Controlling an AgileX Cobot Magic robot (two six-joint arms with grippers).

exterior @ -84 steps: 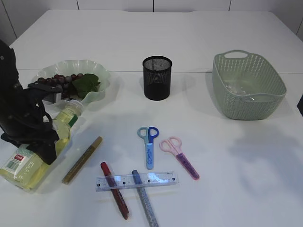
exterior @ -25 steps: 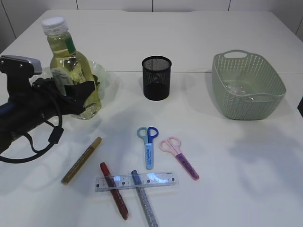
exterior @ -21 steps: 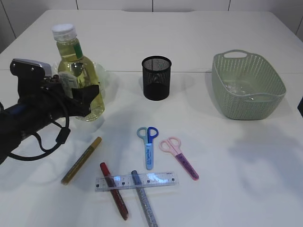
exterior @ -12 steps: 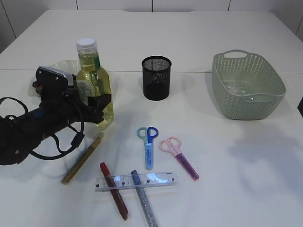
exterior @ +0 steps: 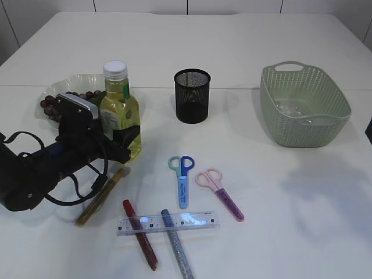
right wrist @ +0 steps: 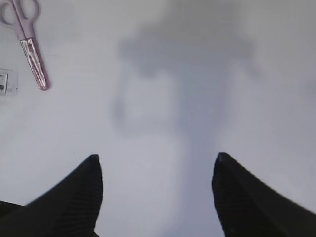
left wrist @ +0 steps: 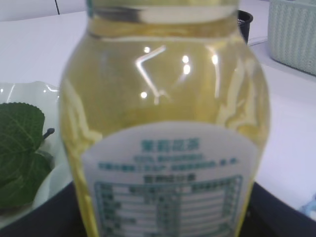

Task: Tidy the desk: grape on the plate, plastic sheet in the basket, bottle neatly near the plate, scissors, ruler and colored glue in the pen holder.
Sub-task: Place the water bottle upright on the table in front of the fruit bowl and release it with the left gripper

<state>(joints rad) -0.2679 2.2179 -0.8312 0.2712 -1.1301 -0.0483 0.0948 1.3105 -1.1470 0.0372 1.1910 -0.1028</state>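
Note:
The bottle of yellow liquid with a white cap stands upright just right of the green plate, which holds the grape bunch. My left gripper is shut on the bottle's lower body. In the left wrist view the bottle fills the frame, with dark fingers on both sides. Blue scissors, pink scissors, the clear ruler and gold, red and silver glue pens lie at the front. My right gripper is open over bare table.
The black mesh pen holder stands behind the scissors. The green basket sits at the right with something clear and shiny inside. A green leaf lies on the plate. The pink scissors show at the right wrist view's upper left.
The left arm lifted the bottle from lying on the table, turned it upright, then carried it right and down to beside the plate. The right gripper has not moved.

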